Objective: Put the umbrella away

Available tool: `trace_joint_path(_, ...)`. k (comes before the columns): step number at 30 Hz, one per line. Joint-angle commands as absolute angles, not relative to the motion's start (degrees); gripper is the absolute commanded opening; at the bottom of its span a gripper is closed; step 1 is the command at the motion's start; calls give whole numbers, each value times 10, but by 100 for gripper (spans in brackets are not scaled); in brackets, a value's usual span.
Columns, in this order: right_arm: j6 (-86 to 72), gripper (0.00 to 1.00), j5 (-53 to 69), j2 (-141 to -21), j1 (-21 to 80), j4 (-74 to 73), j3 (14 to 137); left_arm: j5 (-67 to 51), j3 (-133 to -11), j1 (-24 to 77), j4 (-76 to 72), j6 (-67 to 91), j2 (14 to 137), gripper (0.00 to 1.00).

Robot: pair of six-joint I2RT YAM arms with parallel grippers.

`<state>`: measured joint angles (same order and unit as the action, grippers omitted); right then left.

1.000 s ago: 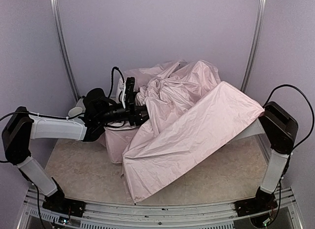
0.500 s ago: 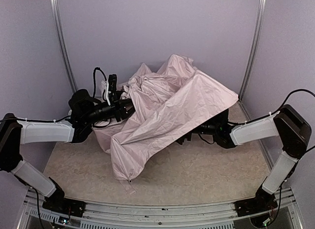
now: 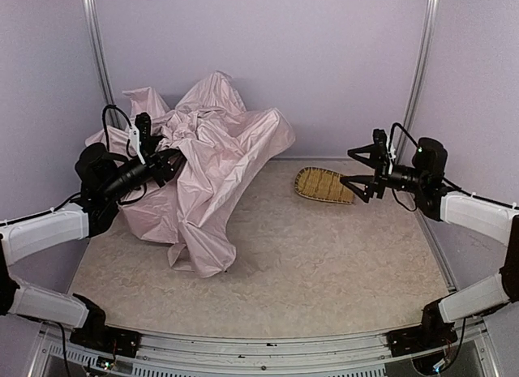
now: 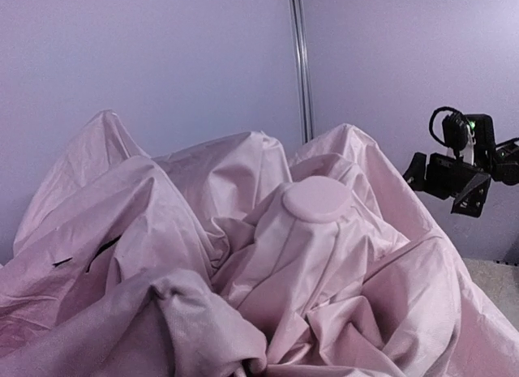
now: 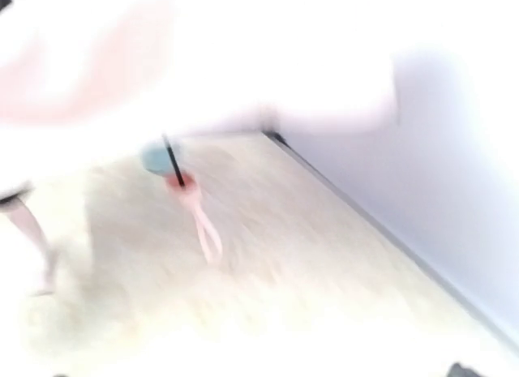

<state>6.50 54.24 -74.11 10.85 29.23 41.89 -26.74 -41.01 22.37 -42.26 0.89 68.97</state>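
Woven tray (image 3: 320,185) center-right on beige desk (image 3: 324,263), lilac walls (image 3: 259,61). Pink umbrella (image 3: 215,150) heaped upper left, left gripper (image 3: 162,162) visible on the fabric, open or closed cannot tell. Wide, empty right gripper (image 3: 353,168) beside tray.

Overhead view of the arms I drive: left arm (image 3: 45,231) and right arm (image 3: 480,213), white shells between black joint housings; black cables (image 3: 108,117) looped at each wrist; right pincer (image 3: 349,167) black, angular; black bases (image 3: 101,338) on a silver rail (image 3: 259,346).

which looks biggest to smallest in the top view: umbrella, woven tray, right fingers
1. umbrella
2. woven tray
3. right fingers, though close to the tray and raised nearer the camera, so unsure
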Motion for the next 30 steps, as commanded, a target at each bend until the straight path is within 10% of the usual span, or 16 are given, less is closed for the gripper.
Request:
trace_joint_path(1, 104, 100, 610, -747, 130, 122, 512, -327, -414, 230, -397, -38, 676, 4)
trace_joint_path(21, 207, 100, 460, -951, 477, 164, 696, -510, -546, 450, -493, 19, 917, 7)
trace_joint_path(26, 229, 89, 389, -945, 468, 138, 649, -504, -535, 442, -499, 23, 930, 16)
trace_joint_path(30, 208, 67, 392, -960, 455, 150, 627, -474, -535, 436, -498, 34, 946, 45)
